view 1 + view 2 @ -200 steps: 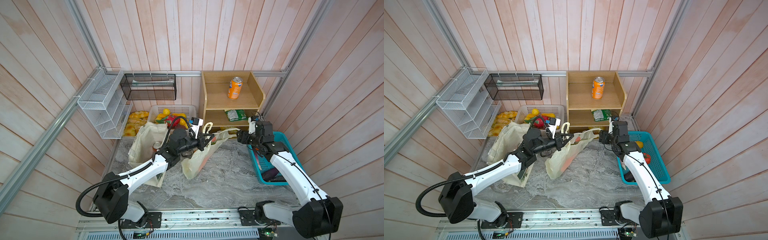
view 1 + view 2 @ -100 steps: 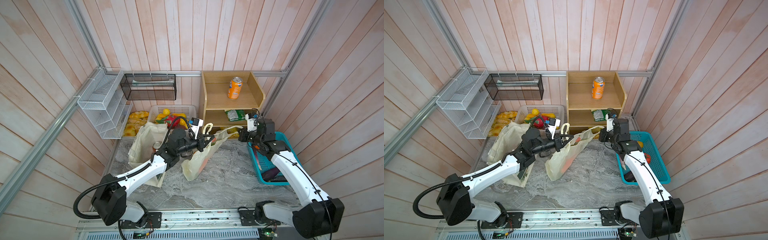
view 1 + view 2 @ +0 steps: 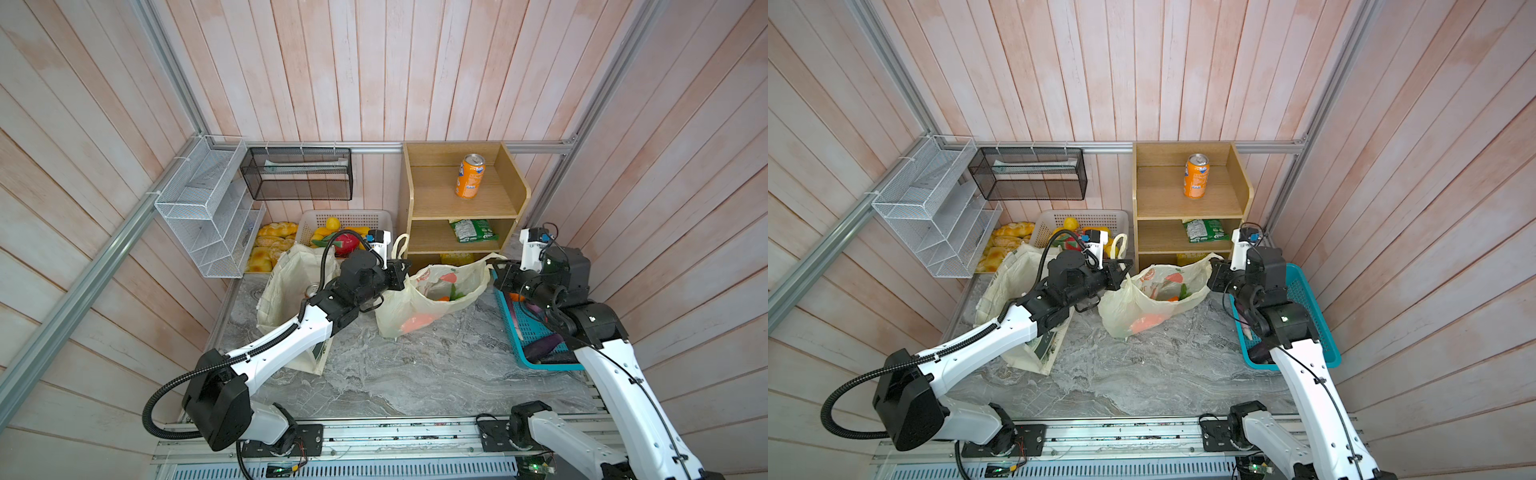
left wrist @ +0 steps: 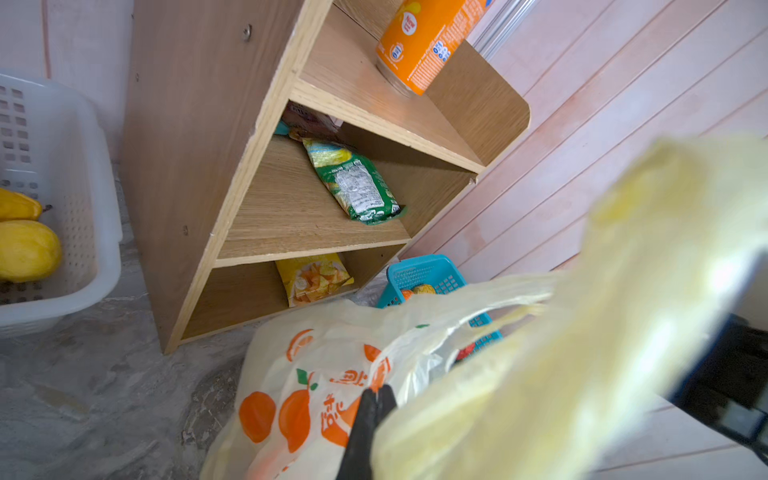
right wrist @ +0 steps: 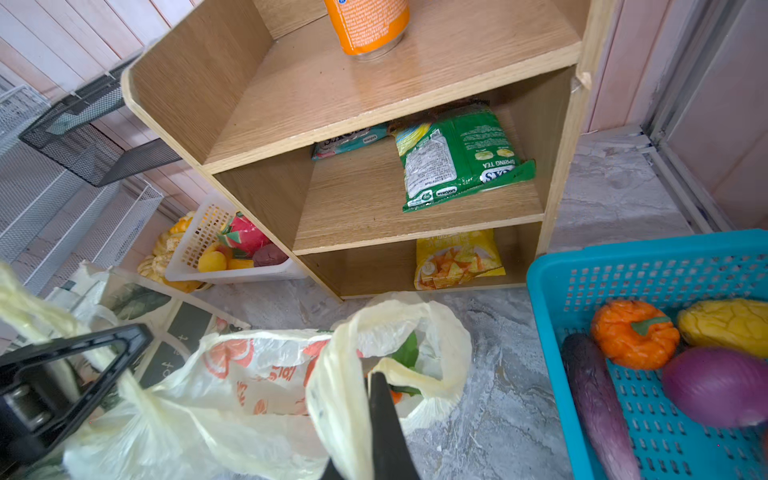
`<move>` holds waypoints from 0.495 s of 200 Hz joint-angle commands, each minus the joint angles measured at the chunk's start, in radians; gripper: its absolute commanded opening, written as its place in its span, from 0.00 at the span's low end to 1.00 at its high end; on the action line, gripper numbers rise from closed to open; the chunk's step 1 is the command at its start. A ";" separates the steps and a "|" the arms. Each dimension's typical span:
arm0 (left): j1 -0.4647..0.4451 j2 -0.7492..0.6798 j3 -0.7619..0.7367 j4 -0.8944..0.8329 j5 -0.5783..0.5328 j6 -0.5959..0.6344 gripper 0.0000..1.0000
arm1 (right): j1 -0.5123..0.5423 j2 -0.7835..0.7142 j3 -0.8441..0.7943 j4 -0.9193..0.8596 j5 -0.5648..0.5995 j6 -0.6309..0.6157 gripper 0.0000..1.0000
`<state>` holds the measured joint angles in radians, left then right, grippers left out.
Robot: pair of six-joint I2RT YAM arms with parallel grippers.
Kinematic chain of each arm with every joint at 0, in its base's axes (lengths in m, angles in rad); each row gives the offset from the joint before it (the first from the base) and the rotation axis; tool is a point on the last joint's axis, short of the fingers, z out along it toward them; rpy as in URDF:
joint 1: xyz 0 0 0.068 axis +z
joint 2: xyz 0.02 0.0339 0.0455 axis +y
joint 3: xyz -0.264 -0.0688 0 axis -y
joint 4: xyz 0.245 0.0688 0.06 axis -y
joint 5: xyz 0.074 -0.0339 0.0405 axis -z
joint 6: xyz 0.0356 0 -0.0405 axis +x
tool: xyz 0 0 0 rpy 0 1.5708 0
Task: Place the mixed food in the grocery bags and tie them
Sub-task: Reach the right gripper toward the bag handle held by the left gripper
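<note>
The pale-yellow plastic grocery bag [image 3: 432,316] printed with oranges stands mid-table, its mouth stretched wide between my two grippers. My left gripper [image 3: 409,268] is shut on its left handle, and my right gripper [image 3: 494,269] is shut on its right handle. Orange toy carrots with green tops [image 3: 448,296] lie inside it. The left wrist view shows the shut fingertips [image 4: 376,397] against the bag [image 4: 307,399]. In the right wrist view the handle [image 5: 340,399] wraps my shut gripper [image 5: 376,380]. The cream canvas tote [image 3: 286,274] stands open behind my left arm.
A wooden shelf [image 3: 461,203] at the back holds an orange can [image 3: 469,176] and a green packet [image 3: 473,230]. A white basket [image 3: 345,217] of fruit stands left of it. A blue basket [image 3: 536,340] of vegetables lies under my right arm. Wire racks [image 3: 208,208] hang on the left wall.
My right gripper has shut on the bag's right handle and drawn it toward the blue basket, widening the bag's mouth. The left gripper has kept its hold in place.
</note>
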<state>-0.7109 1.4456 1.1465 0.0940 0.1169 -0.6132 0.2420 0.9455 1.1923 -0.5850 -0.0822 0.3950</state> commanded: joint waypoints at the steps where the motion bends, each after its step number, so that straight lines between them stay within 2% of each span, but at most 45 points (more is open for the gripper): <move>1: 0.002 0.046 0.060 0.009 -0.015 0.034 0.00 | 0.017 -0.035 0.024 -0.094 0.073 0.071 0.00; 35: 0.003 0.102 0.062 0.150 0.170 0.119 0.00 | 0.056 -0.074 -0.006 -0.106 0.105 0.149 0.00; 61: 0.017 0.154 0.065 0.262 0.416 0.157 0.00 | 0.060 -0.074 -0.084 -0.078 0.129 0.164 0.00; 85: 0.035 0.206 0.068 0.326 0.585 0.153 0.00 | 0.057 -0.024 -0.106 -0.058 0.129 0.124 0.00; 93: 0.039 0.223 0.078 0.326 0.625 0.157 0.00 | 0.056 0.002 -0.095 -0.061 0.106 0.105 0.11; 99: 0.041 0.232 0.085 0.324 0.653 0.160 0.00 | 0.056 0.020 -0.081 -0.064 0.087 0.092 0.23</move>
<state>-0.6853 1.6367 1.1908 0.3351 0.5484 -0.4892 0.2962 0.9092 1.0988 -0.6521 0.0219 0.5236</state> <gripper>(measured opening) 0.055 0.085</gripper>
